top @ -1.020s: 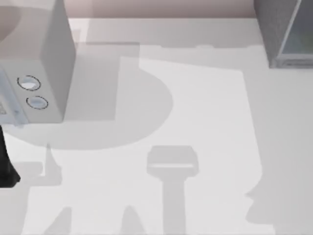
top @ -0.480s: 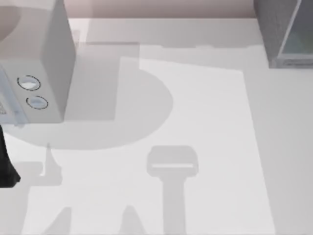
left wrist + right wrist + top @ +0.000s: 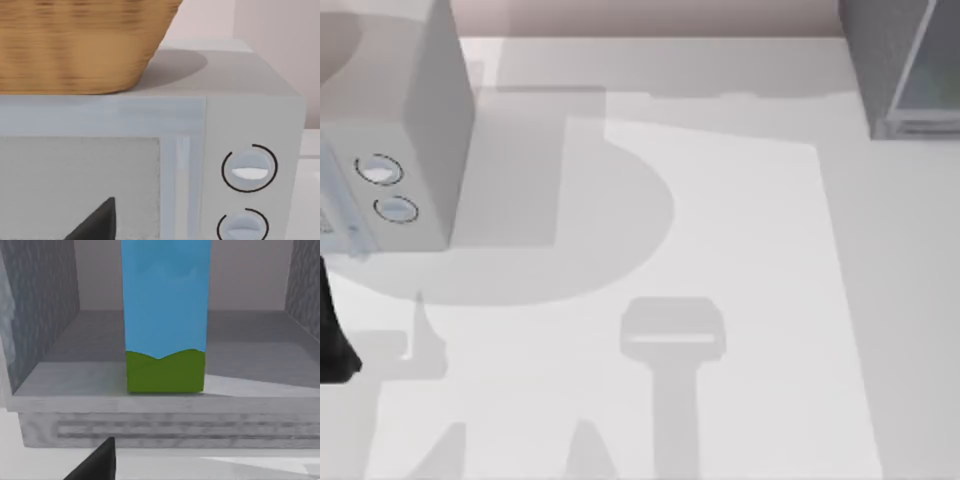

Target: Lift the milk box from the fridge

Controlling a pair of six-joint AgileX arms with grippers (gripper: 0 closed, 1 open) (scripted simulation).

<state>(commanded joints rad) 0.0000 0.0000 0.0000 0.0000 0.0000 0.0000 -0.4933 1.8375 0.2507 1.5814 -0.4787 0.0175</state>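
The milk box (image 3: 165,315) stands upright on the floor of the open fridge (image 3: 45,315), blue with a green band at its base. It sits near the front lip of the dark grey cabinet. A dark part of my right gripper (image 3: 97,462) shows just outside that lip, short of the carton and not touching it. In the top view the fridge (image 3: 890,70) sits at the table's far right corner, with its pale panel facing out. My left gripper (image 3: 97,222) hangs in front of the microwave, and that arm is a dark shape (image 3: 332,340) at the table's left edge.
A light grey microwave (image 3: 410,150) with two round dials (image 3: 248,167) stands at the far left. A wicker basket (image 3: 75,45) rests on its top. White table (image 3: 740,250) spreads between microwave and fridge, crossed by grey shadows.
A rounded shadow at the table's right front, seen one second ago, has gone from the top view. The left arm and the microwave have not moved.
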